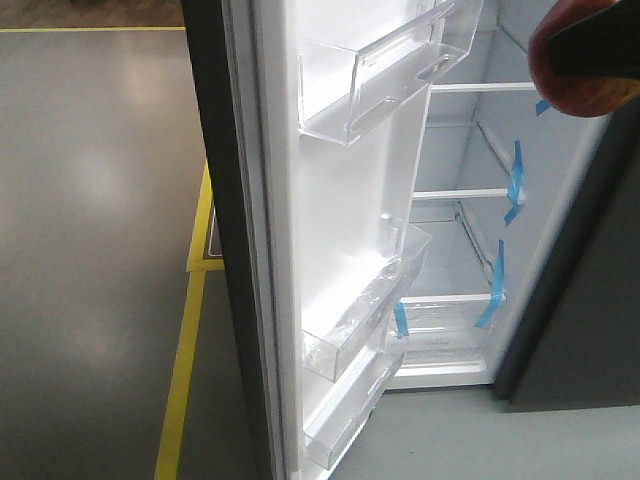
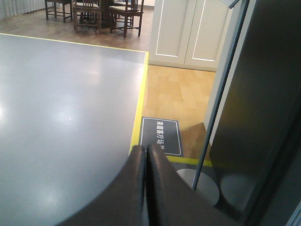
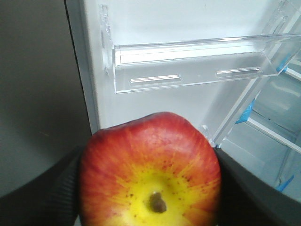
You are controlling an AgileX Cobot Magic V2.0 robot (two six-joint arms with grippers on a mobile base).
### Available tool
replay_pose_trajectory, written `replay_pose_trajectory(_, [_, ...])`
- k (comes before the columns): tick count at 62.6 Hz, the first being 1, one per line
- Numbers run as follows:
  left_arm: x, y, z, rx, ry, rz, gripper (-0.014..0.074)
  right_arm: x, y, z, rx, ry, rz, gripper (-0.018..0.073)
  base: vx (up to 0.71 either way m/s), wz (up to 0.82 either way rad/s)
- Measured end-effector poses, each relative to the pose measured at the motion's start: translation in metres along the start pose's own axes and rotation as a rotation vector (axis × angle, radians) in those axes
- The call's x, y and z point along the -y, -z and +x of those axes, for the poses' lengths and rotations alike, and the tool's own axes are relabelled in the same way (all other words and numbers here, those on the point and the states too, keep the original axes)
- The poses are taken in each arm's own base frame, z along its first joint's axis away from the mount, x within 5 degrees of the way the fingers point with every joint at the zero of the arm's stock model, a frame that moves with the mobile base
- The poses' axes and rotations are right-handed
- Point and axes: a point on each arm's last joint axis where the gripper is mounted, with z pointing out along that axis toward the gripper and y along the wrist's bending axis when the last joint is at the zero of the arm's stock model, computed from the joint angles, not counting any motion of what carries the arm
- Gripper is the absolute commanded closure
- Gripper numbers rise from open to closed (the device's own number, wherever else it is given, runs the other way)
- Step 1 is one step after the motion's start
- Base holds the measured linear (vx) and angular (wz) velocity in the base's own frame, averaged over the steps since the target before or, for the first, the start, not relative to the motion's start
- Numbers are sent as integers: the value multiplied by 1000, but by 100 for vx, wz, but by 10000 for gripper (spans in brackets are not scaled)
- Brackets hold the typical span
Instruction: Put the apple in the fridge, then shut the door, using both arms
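Note:
My right gripper (image 3: 148, 183) is shut on the apple (image 3: 150, 165), red with a yellow dimple and short stem; its black fingers press both sides. In the front view the apple (image 1: 570, 95) and gripper sit at the top right, in front of the open fridge (image 1: 470, 250), white inside with clear shelves and blue tape. The door (image 1: 340, 240) stands open at the left, its clear bins facing me; the right wrist view shows a bin (image 3: 193, 63) just ahead of the apple. My left gripper (image 2: 146, 149) is shut and empty, beside the door's dark grey outer face (image 2: 263, 94).
Grey floor (image 1: 100, 200) with yellow tape lines (image 1: 185, 360) lies left of the door. The left wrist view shows a dark floor sign (image 2: 161, 135), wooden floor, white cabinets (image 2: 190, 30) and chairs (image 2: 94, 12) farther off.

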Motion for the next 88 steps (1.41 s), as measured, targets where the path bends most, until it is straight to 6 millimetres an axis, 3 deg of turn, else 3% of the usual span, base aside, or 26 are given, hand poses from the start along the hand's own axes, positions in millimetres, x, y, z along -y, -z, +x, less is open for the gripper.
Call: replay_pose_trajectory(88, [0,0,0,0,0,0,603,0,0,0,0,0,0,566,2,-1])
